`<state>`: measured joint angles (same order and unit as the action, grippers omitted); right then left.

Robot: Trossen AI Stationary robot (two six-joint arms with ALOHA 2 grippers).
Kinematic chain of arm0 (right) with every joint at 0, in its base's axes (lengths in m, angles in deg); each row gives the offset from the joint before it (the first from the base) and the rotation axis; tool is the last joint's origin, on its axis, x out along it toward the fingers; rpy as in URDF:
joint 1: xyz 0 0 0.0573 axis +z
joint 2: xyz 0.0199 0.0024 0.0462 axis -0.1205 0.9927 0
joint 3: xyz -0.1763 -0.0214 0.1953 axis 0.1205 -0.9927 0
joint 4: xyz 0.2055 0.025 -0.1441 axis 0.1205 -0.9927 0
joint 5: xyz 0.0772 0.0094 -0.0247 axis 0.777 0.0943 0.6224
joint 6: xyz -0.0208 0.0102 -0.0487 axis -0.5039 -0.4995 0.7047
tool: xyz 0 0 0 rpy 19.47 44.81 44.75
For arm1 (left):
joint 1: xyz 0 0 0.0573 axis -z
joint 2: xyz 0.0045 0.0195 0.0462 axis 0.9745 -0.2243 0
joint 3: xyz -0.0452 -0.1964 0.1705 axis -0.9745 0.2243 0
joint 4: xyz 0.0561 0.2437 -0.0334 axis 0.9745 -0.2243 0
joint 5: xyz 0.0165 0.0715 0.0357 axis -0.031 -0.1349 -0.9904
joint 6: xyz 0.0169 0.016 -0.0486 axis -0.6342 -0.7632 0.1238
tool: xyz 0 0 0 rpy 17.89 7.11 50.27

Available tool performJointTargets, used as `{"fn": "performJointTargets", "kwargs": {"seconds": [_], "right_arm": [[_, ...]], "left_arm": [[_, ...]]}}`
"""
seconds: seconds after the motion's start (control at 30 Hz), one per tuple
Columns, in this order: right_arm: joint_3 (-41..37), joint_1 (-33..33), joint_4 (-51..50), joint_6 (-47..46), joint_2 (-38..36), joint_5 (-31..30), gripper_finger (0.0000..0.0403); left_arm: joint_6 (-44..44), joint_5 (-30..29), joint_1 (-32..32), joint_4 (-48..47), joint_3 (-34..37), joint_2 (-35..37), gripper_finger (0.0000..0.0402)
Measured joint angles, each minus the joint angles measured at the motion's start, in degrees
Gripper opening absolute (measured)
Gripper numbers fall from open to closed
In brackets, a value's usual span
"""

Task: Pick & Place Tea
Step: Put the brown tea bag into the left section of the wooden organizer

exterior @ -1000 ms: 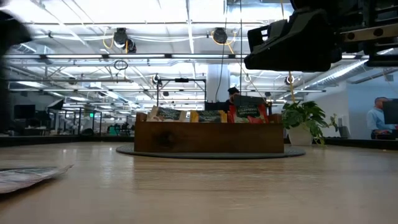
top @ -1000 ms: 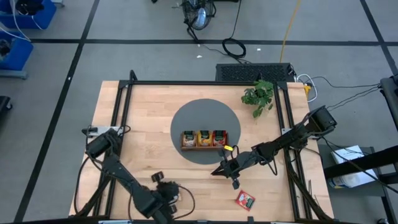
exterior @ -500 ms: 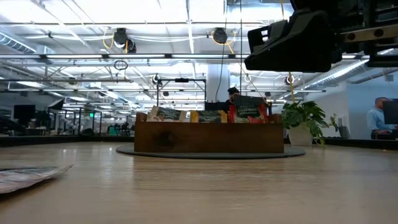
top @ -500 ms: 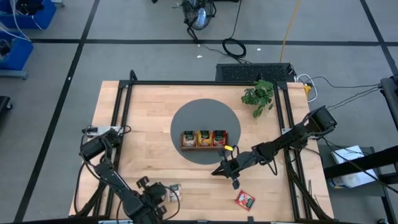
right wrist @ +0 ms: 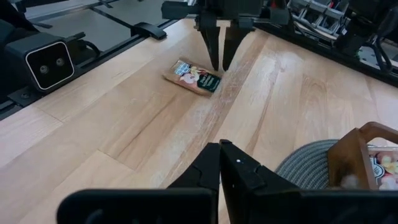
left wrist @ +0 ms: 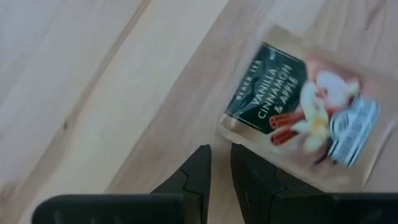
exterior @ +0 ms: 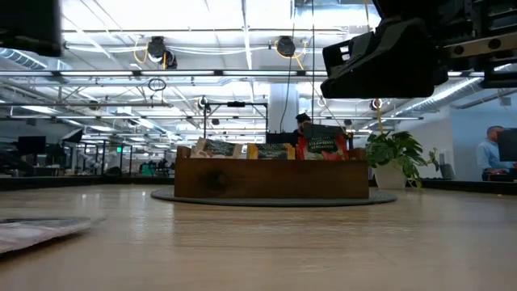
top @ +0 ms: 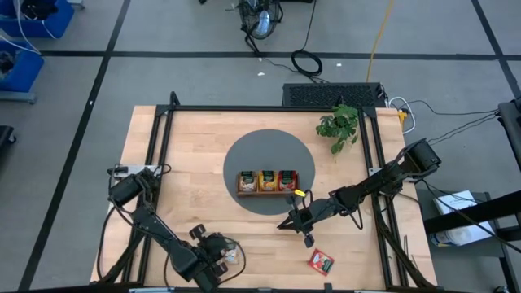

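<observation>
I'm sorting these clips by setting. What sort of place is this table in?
Probably a large open lab or industrial workspace, not a home. The low view shows a high ceiling with exposed pipes and ducts and a person at the far right; from above, cables trail over grey floor marked with dark lines.

Both arms are dark, slim, jointed links with black cables looped along them. The right arm (top: 358, 192) carries a small yellow tag near its wrist.
</observation>
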<state>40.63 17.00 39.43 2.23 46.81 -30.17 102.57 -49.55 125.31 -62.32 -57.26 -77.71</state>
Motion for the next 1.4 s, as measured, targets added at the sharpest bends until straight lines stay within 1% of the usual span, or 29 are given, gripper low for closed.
{"fn": "performJointTargets", "kwargs": {"seconds": [0.37, 0.47, 0.6, 0.67, 0.77, 0.83, 0.97, 1.03, 1.07, 1.13, 1.2, 1.27, 1.4], "right_arm": [[0.0, 0.0, 0.0, 0.2, 0.0, 0.0, 0.0004], [0.0, 0.0, 0.1, 0.2, 0.0, 0.0, 0.0004], [0.0, 0.0, 0.6, 0.2, 0.0, 0.0, 0.0004], [0.0, 0.0, 1.1, 0.2, 0.0, 0.0, 0.0004], [0.0, 0.0, 1.8, 0.2, 0.0, 0.0, 0.0004], [0.0, 0.0, 2.5, 0.2, 0.0, 0.0, 0.0004], [0.0, 0.0, 4.0, -1.8, 0.1, 0.1, 0.0004], [0.5, -0.4, 7.6, -5.0, 1.8, 0.2, 0.0004], [1.3, -0.7, 7.8, -6.3, 2.8, 0.3, 0.0004], [4.9, -1.5, 5.8, -7.8, 6.0, 2.3, 0.0001], [10.1, -2.2, 1.6, -7.9, 10.0, 4.7, 0.0001], [16.0, -2.6, -2.6, -7.9, 14.5, 5.9, 0.0001], [26.0, -2.6, -11.2, -9.6, 21.0, 6.1, 0.0001]], "left_arm": [[-4.8, -1.1, -2.5, -0.8, -0.1, -0.1, 0.0071], [-3.9, -3.8, -1.4, -2.8, -0.7, 0.6, 0.0071], [-1.1, -9.8, 0.6, -6.0, -3.3, 2.8, 0.0071], [-3.6, -11.3, 1.7, -4.2, -4.3, 2.9, 0.0071], [-9.8, -11.5, 3.1, 3.4, -4.7, 2.7, 0.0071], [-12.1, -11.3, 3.7, 7.2, -4.7, 2.5, 0.0071], [-12.5, -11.6, 3.9, 6.5, -4.5, 0.7, 0.0071], [-14.0, -11.9, 3.9, 6.7, -4.5, -0.2, 0.0071], [-14.6, -12.1, 3.9, 6.7, -4.5, -0.5, 0.0072], [-15.2, -12.2, 3.9, 6.4, -4.5, -0.6, 0.0072], [-15.2, -12.6, 3.9, 6.1, -4.5, -0.6, 0.0072], [-15.2, -12.9, 3.9, 5.6, -4.5, -0.6, 0.0072], [-15.9, -13.3, 4.4, 5.5, -4.5, -0.6, 0.0072]]}}
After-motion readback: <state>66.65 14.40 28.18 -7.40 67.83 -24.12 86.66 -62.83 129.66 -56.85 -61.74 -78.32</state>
